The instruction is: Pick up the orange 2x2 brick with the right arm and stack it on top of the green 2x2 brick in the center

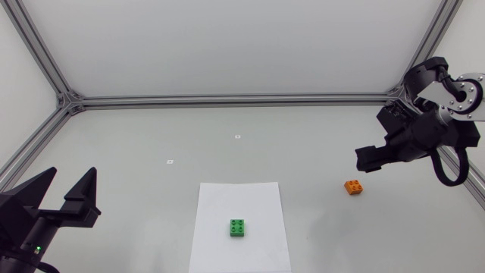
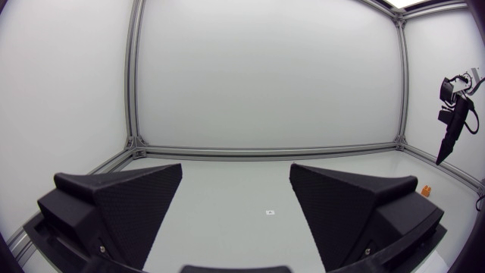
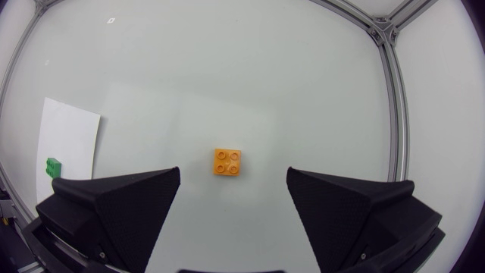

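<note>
The right tool (image 1: 364, 158), fingers spread wide, hangs over the small orange 2x2 plastic brick (image 1: 353, 186) at the right of the pale grey worktop (image 1: 151, 136), apparently lined up to descend. The green 2x2 plastic brick (image 1: 238, 227) waits on a white paper sheet (image 1: 250, 197), near centre. The left tool (image 1: 72, 173), also spread, sits near left, out of the way.

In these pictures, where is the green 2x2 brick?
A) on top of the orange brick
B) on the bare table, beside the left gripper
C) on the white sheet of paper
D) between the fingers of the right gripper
C: the green brick stands on the white sheet, apart from the orange brick, which lies on the bare table, and the open right gripper holds nothing.
</note>
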Robot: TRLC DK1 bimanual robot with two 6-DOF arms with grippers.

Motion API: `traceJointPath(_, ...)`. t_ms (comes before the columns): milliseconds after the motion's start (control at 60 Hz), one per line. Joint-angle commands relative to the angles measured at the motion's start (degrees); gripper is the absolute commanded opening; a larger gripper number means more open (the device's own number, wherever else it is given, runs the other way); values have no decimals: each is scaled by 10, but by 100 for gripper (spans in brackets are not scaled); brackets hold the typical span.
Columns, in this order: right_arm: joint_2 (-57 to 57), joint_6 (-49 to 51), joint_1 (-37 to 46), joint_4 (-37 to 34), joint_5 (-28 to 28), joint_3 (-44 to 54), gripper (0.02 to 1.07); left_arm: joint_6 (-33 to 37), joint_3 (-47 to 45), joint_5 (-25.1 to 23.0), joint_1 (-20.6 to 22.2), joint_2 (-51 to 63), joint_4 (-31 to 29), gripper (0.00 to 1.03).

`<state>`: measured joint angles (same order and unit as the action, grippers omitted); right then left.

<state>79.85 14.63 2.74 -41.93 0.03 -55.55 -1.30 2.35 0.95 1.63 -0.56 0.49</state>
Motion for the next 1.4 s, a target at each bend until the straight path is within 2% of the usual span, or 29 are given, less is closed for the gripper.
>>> traceJointPath(0,28,25,-3,4,3,10,102,3,-23,-1,-1,-3,-6,99)
traceJointPath(567,192,11,0,30,11,-16,97,3,-23,-1,-1,-3,-6,99)
traceJointPath(833,225,-6,2,40,20,-46,93,3,-23,-1,-1,-3,-6,99)
traceJointPath(1217,224,-45,1,32,16,-38,92,3,-23,-1,-1,-3,-6,99)
traceJointPath(1317,223,-50,3,38,13,-35,84,3,-23,-1,-1,-3,-6,99)
traceJointPath(1383,221,-50,3,38,12,-34,84,3,-23,-2,-1,-3,-6,99)
